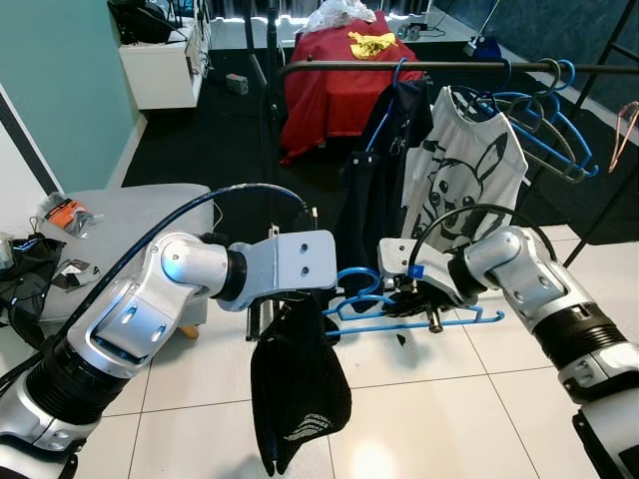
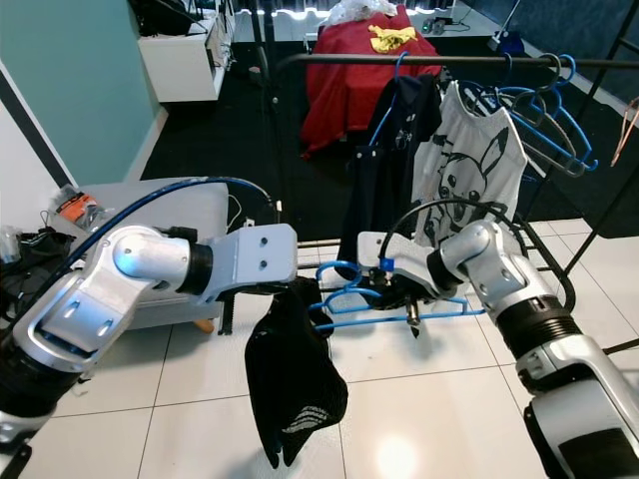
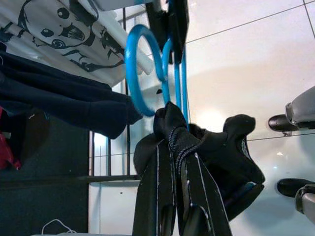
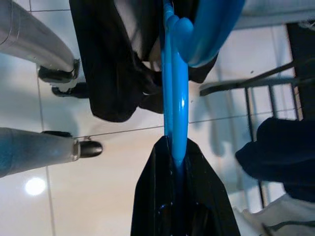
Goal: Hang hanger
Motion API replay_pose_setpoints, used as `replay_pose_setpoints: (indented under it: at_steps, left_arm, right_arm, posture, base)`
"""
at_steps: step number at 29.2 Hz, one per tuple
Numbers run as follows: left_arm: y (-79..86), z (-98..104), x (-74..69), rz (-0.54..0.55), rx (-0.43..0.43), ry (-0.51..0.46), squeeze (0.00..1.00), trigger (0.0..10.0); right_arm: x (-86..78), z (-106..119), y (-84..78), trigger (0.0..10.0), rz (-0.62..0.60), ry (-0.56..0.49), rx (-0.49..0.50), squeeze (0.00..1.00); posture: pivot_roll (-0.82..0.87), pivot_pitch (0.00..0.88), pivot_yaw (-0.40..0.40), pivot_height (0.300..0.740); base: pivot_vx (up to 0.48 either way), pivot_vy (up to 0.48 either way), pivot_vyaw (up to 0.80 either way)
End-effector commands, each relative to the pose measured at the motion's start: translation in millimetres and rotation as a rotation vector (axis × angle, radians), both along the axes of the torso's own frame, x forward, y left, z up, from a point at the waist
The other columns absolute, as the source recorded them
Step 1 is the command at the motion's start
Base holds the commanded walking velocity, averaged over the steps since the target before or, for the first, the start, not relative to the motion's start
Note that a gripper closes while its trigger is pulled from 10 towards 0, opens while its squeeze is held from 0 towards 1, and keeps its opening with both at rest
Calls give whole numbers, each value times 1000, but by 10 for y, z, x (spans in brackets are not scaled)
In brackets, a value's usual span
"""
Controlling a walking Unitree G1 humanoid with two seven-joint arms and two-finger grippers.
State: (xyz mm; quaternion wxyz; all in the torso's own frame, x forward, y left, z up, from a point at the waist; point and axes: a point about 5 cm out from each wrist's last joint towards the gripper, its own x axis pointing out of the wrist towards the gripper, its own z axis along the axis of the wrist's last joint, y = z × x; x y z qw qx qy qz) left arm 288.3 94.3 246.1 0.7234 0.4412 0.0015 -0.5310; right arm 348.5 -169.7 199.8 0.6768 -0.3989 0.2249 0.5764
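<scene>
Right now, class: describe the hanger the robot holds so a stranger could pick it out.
Find the black clothes rail; below it, over white tiles, the right claw grips one blue hanger. Unlike the blue hangers on the rail, it lies nearly flat, a black garment drooping from one end.

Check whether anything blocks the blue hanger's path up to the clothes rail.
Nothing solid blocks it. The blue hanger, held by the right gripper, sits below the rail; the dark garment and printed shirt hang directly above, crowding that stretch.
</scene>
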Motion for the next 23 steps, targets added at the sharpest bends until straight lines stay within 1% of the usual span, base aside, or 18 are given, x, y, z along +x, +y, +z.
replay_pose_setpoints:
  at_steps: [1, 7, 12, 18, 22, 23]
  left_arm:
    - [-69, 24, -22, -26, 6, -20, 0, 10000]
    - [-123, 58, -29, -39, -16, -26, 0, 10000]
    - [-169, 99, -53, -55, -48, -17, 0, 10000]
    - [-204, 134, -74, -63, -78, -4, 0, 10000]
    - [-226, 174, -82, -64, -129, 19, 0, 10000]
    - [-226, 174, -82, -64, -129, 19, 0, 10000]
  right_arm:
    - [5, 81, 86, 10000, 25, -27, 30, 0]
    - [13, 14, 205, 10000, 36, -31, 35, 0]
    - [48, -9, 311, 10000, 28, -51, 64, 0]
    - [86, -15, 365, 10000, 12, -79, 77, 0]
    - [117, -19, 444, 10000, -4, -103, 111, 0]
    - [117, -19, 444, 10000, -4, -103, 111, 0]
  posture:
    - [-6, 65, -25, 740]
    - [-5, 68, -27, 740]
    - [-2, 70, -26, 740]
    - [-1, 71, -26, 740]
    - [0, 71, -27, 740]
    - [0, 71, -27, 740]
  base:
    - [0, 0, 0]
    - [0, 0, 0]
    - [0, 0, 0]
    - [0, 0, 0]
    - [0, 0, 0]
    - [0, 0, 0]
